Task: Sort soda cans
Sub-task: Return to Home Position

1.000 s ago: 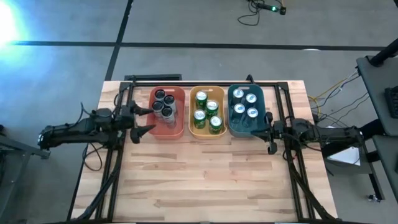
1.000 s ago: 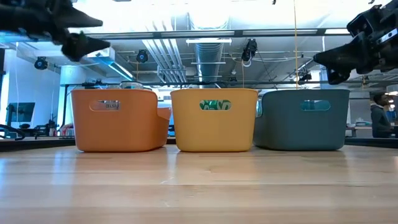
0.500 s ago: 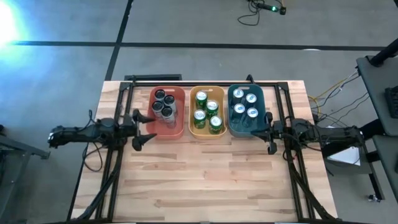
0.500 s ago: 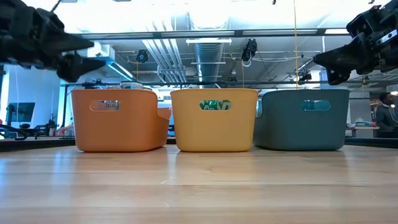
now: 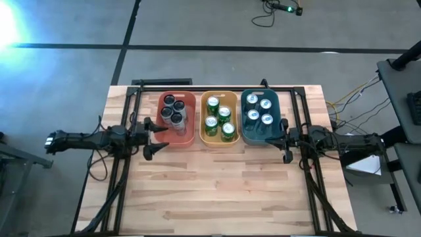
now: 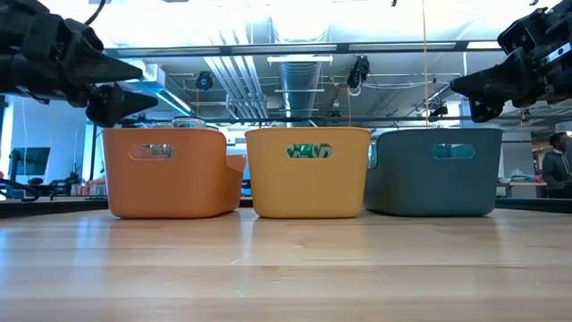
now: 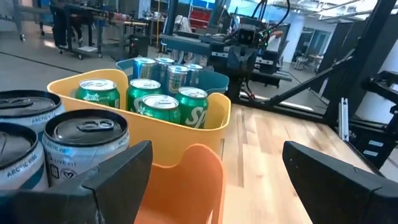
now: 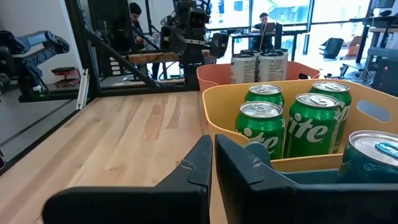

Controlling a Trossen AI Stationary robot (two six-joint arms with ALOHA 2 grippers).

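My left pincer, open at centre-left, sits just beside the red tub: swinging home could clip its rim, jostling the soda cans; right pincer, centre-right, closed.

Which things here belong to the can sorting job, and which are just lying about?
Job: white cans in red tub; green cans in yellow tub; blue cans in teal tub; left pincer, right pincer flanking.
Lying about: floor cable; person in background.
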